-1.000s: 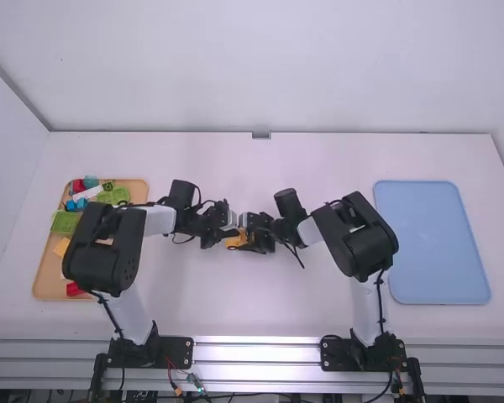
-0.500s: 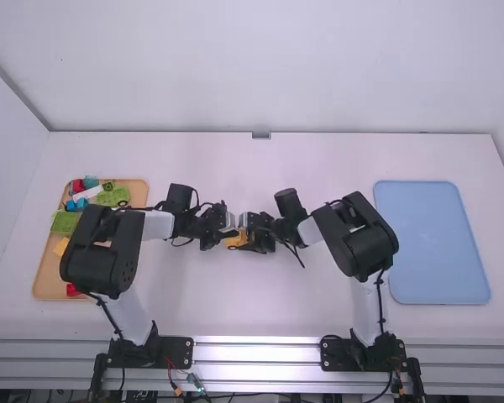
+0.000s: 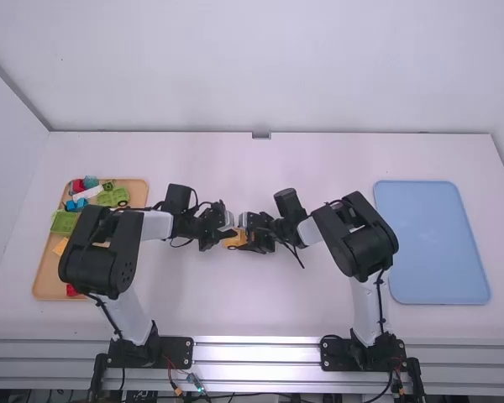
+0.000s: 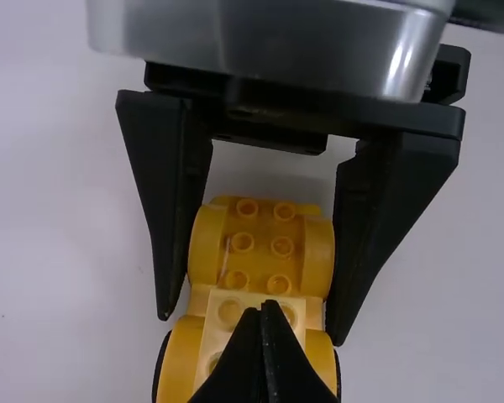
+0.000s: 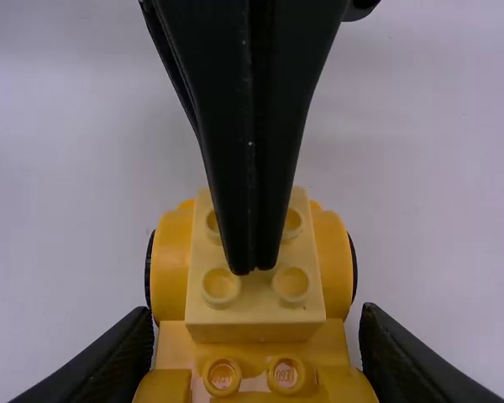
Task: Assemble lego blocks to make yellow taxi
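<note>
Near the surface's [image 3: 269, 294] middle: yellow Lego car base [image 4: 260, 225].
Right claw [image 3: 243, 236] pinches it; left claw [image 3: 228, 233], pressed together, over its pale brick [image 5: 256, 302].

- Work surface: flat white table [image 3: 252, 302] with a smooth, matt top; the far edge runs straight across the high view.
- Front edge: ribbed, silver-coloured metal rails [image 3: 256, 354] run parallel to the table's near side.
- Left side: shallow, light orange rectangular tray [image 3: 46, 273] with rounded corners lies flat; longer sides extend away from the camera. It bears toy blocks [image 3: 65, 222] in green, red, blue, white and yellow.
- Right side: flat, light blue rectangular tray [image 3: 433, 243] with rounded corners and a raised rim lies well apart from the orange tray.
</note>
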### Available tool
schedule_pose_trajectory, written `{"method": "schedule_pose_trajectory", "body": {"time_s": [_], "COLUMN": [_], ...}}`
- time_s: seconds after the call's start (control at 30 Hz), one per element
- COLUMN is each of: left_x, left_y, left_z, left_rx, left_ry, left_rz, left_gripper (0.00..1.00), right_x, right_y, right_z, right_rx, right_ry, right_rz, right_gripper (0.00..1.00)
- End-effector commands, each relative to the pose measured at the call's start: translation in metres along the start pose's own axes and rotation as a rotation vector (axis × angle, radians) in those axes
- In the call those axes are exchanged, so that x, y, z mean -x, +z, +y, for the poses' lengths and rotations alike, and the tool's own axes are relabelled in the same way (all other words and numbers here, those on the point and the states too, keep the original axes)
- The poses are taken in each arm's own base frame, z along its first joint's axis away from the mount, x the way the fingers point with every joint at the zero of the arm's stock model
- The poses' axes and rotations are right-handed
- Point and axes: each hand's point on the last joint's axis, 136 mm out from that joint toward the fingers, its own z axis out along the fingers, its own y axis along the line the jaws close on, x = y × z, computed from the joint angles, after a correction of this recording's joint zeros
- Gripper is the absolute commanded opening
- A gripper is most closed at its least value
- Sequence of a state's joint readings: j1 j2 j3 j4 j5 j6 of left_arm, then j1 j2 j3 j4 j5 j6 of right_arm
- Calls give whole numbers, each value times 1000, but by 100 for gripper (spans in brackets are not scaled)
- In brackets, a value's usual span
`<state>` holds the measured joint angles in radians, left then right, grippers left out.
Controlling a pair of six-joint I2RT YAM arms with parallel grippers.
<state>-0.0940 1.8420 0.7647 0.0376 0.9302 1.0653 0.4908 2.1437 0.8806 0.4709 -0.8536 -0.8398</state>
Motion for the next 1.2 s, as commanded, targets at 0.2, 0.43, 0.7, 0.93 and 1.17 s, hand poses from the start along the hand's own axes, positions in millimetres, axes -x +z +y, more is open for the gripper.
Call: {"method": "schedule_pose_trajectory", "body": {"time_s": [0.2, 0.43, 0.7, 0.93, 1.17], "left_x": [36, 82, 94, 72, 39], "left_y": [-34, -105, -173, -201, -213], "left_z": [19, 47, 62, 82, 102], "left_rx": [47, 198, 359, 503, 688], "left_ry": [27, -7, -306, -506, -684], "left_rz": [-99, -223, -291, -270, -176], "left_gripper": [1, 99, 99, 99, 99], "right_x": [-26, -26, -29, -18, 0], "right_y": [2, 2, 0, -15, -53], "right_z": [7, 7, 4, -4, -14], "right_rx": [-8, -9, -23, -80, -189], "right_ry": [55, 54, 63, 110, 109], "right_rz": [82, 84, 96, 168, 312], "right_gripper": [49, 53, 99, 99, 99]}}
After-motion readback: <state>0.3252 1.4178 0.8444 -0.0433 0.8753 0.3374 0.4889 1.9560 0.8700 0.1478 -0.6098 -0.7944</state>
